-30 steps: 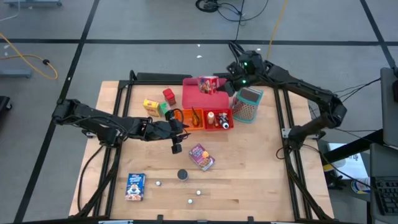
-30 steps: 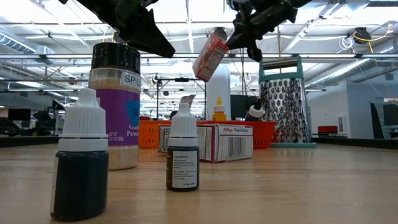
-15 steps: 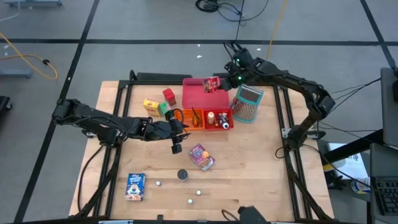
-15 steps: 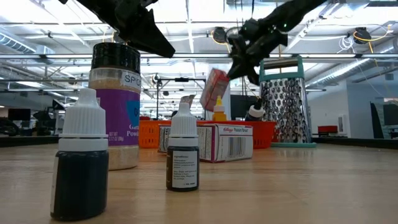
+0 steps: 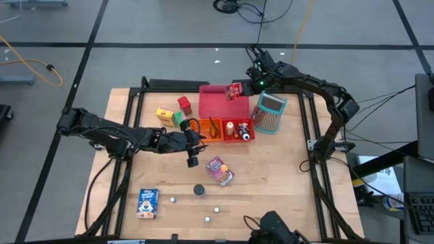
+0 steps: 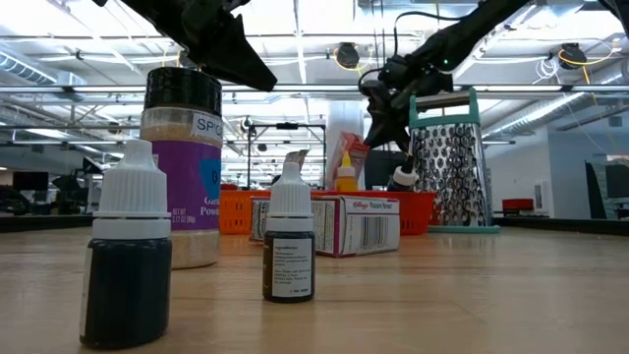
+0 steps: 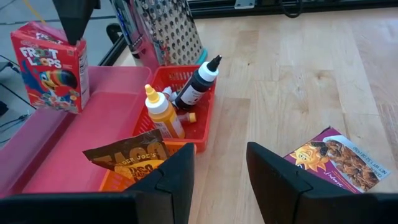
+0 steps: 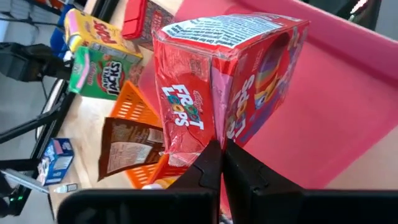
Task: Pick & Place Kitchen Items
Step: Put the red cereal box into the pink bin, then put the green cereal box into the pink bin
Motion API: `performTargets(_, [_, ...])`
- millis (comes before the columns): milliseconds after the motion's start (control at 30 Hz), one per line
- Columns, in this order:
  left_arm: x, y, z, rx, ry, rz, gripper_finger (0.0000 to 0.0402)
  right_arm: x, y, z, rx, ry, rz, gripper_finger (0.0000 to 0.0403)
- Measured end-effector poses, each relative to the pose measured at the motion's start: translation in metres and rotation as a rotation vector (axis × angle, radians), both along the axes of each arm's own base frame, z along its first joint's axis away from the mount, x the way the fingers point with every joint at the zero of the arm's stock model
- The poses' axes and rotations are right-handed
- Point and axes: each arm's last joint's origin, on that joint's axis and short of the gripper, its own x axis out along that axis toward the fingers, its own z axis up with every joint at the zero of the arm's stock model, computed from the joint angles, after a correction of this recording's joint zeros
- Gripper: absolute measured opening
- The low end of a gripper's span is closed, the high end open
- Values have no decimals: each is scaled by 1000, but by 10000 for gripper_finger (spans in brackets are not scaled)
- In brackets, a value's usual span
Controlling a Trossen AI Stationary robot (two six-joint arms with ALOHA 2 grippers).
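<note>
Cardboard, light and easily crushed — the Froot Loops box (image 8: pixel 224 81) hangs over the pink tray (image 5: pixel 215 106), the right hand (image 8: pixel 217 163) pinching its thin top edge. Broad faces would probably hold steadier; the left hand (image 7: pixel 219 171) hangs with fingers apart above the desk (image 5: pixel 285 176).

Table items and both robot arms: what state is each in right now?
Froot Loops box: tilted above pink tray, gripped.
Right gripper: jaws shut on the box.
Left gripper: jaws open, empty, above the table.
Purple packet: lying flat.
Grater: standing upright.
</note>
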Motion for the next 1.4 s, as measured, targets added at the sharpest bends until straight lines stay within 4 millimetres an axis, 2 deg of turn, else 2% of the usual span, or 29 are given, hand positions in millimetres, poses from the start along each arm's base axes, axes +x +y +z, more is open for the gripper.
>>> performTargets(367, [0, 0, 0, -1, -1, 1, 150, -12, -14, -17, 59, 69, -40, 0])
performTargets(633, [0, 0, 0, -1, -1, 1, 150, -16, -18, -15, 58, 42, -34, 5])
performTargets(900, [0, 0, 0, -1, -1, 1, 150, -15, -22, -12, 22, 2, -40, 29])
performTargets(1167, [0, 0, 0, 0, -1, 0, 150, -15, -23, -17, -29, 7, -46, 79])
performTargets(1400, [0, 0, 0, 0, 0, 1, 150, -15, -30, -6, -88, -75, -83, 102])
